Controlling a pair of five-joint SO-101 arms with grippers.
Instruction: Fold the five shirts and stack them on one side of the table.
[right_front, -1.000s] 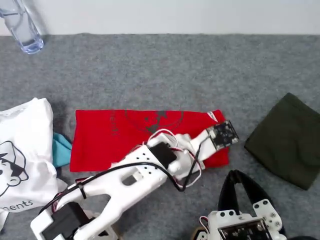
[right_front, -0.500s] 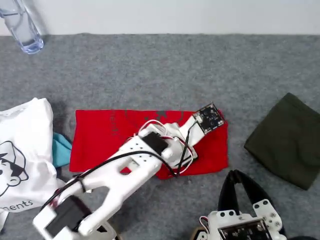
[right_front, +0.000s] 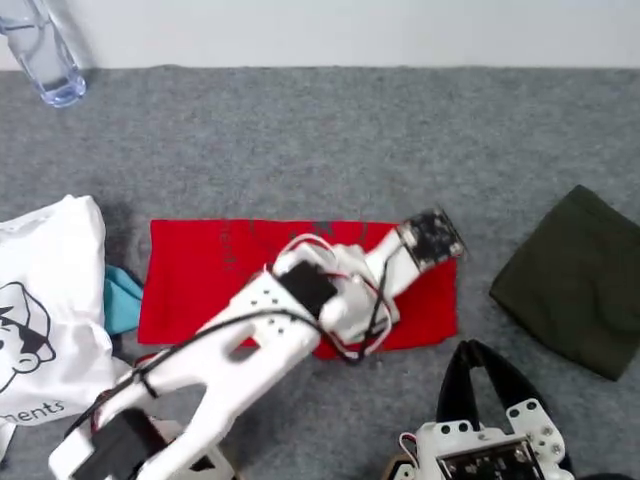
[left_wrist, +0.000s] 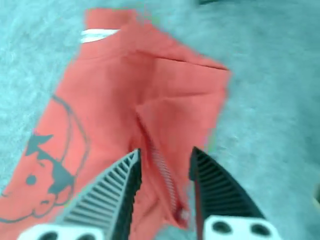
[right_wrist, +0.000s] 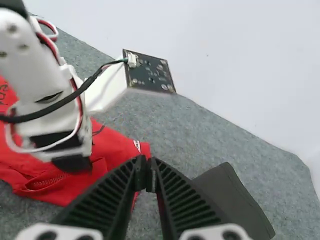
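Note:
A red shirt (right_front: 200, 270) lies folded into a long strip across the middle of the grey table (right_front: 350, 140). My left arm (right_front: 290, 310) stretches over it to its right end. There my left gripper (left_wrist: 165, 160) hovers open just above the red shirt (left_wrist: 150, 90), with a raised fold edge between its fingers and nothing held. My right gripper (right_wrist: 146, 167) is shut and empty near the table's front edge, in front of the red shirt's (right_wrist: 110, 150) right end. In the high view the right gripper (right_front: 480, 375) is black.
A folded dark green shirt (right_front: 570, 280) lies at the right edge, also the dark green shirt (right_wrist: 225, 195) beyond my right gripper. A white printed shirt (right_front: 50, 300) lies at the left over a teal one (right_front: 122, 298). A water bottle (right_front: 45, 55) stands far left.
My left arm has risen a little over the red shirt's right end. The right arm has stayed still.

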